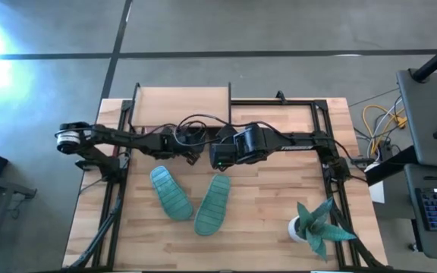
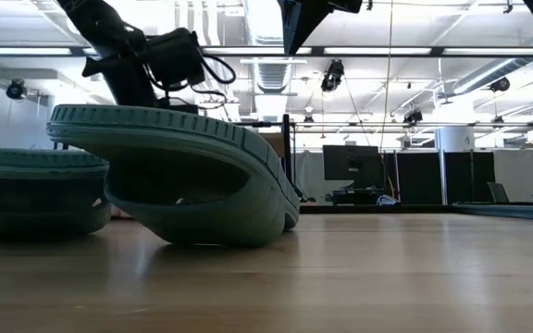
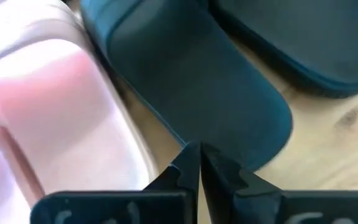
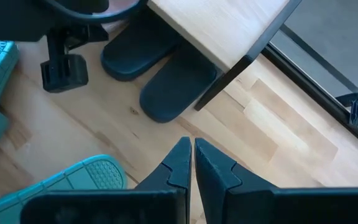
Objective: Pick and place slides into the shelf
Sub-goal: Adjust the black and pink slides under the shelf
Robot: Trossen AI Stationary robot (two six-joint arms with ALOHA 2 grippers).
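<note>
Desk (image 1: 279,220), pale wood, filled the middle of the high frame. Shelf (image 1: 182,105) stood at its upper centre, black frame, light top board. In my right wrist frame the black slides (image 4: 166,93) already sat under that board, upper centre. Left wrist frame showed a pale pink slide (image 3: 48,99) just beside them, at left.

Two teal slides remained loose on the desk, lower centre of the high frame: one (image 1: 171,192) left, one (image 1: 213,203) right, ribbed soles up, toes angled together.

Judged them light, rubbery, stiff in the sole, softer in the strap; ribbing should resist slipping. With soles up, I would pinch a sole's side edge.

My left jaws (image 3: 199,163) were pressed shut, empty, near the shelf. My right jaws (image 4: 190,158) were shut too, empty, above bare desk between the shelf and the teal pair.
</note>
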